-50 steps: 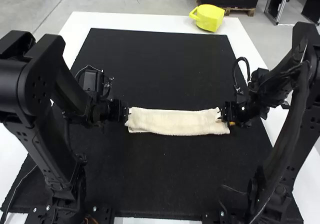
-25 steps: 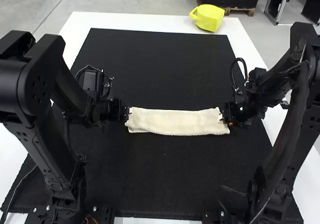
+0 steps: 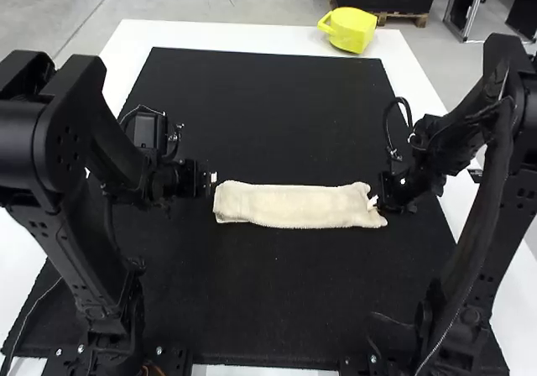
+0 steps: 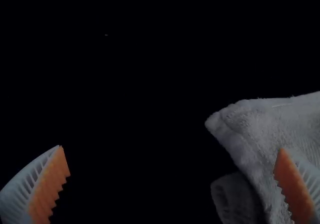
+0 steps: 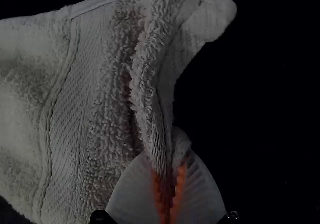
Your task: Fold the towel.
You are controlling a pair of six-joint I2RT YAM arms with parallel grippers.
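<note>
The cream towel (image 3: 294,206) lies as a long narrow folded strip across the middle of the black mat. At its left end, my left gripper (image 3: 215,177) stands just off the towel. In the left wrist view the left gripper (image 4: 172,169) is wide open, one finger over the towel's edge (image 4: 270,134) and dark mat between the two. My right gripper (image 3: 375,201) is at the strip's right end. Seen from its own wrist, the right gripper (image 5: 170,184) is shut on a pinched-up fold of the towel's end (image 5: 100,84).
A black mat (image 3: 268,116) covers most of the white table (image 3: 134,44). A yellow container (image 3: 350,30) with a handle stands at the table's far edge, right of centre.
The left gripper has drawn slightly away from the towel's left end. My right gripper has shifted slightly and closed on the right end.
</note>
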